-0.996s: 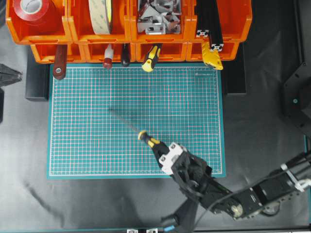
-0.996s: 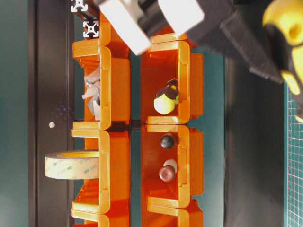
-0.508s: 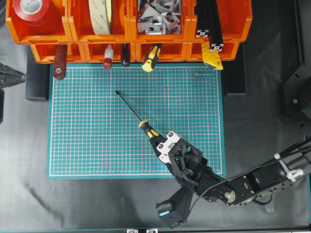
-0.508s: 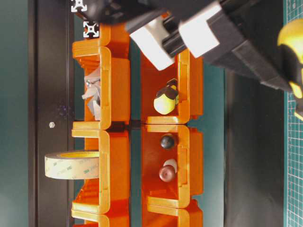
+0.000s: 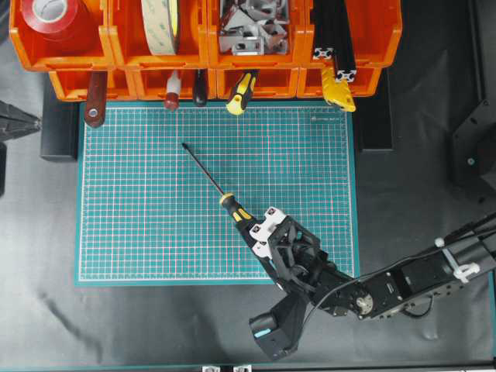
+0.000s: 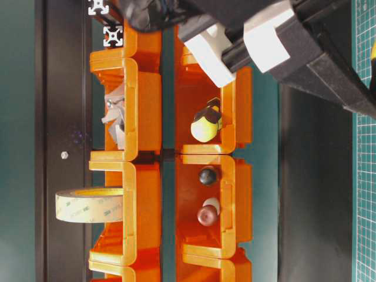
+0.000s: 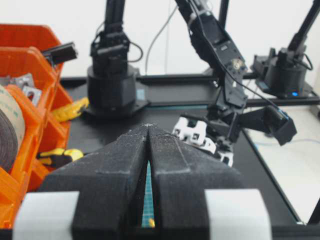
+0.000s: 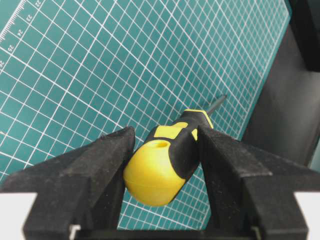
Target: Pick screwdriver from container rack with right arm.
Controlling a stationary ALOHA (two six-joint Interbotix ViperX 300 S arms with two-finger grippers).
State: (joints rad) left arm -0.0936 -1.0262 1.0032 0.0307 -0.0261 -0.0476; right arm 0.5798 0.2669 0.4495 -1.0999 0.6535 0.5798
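Observation:
The screwdriver (image 5: 239,215), with a yellow-and-black handle and a long dark shaft, lies slanted over the green mat (image 5: 139,225), its tip pointing up-left toward the orange container rack (image 5: 208,48). My right gripper (image 5: 262,237) is shut on the handle's butt end. In the right wrist view both fingers press the handle (image 8: 167,157) low over the mat, with the right gripper (image 8: 166,134) around it. My left gripper (image 5: 15,122) is at the far left edge, off the mat. In the left wrist view it (image 7: 149,128) is shut and empty.
The rack's front bins hold a smaller yellow-black tool (image 5: 242,91), dark red-handled tools (image 5: 96,99) and a yellow part (image 5: 339,91). The back bins hold tape rolls (image 5: 161,23), metal brackets (image 5: 248,27) and black profiles (image 5: 335,31). Black table surrounds the mat.
The right gripper has shifted slightly toward the rack with the screwdriver and come lower. The shaft tip has swung farther up the mat. The left gripper has not moved.

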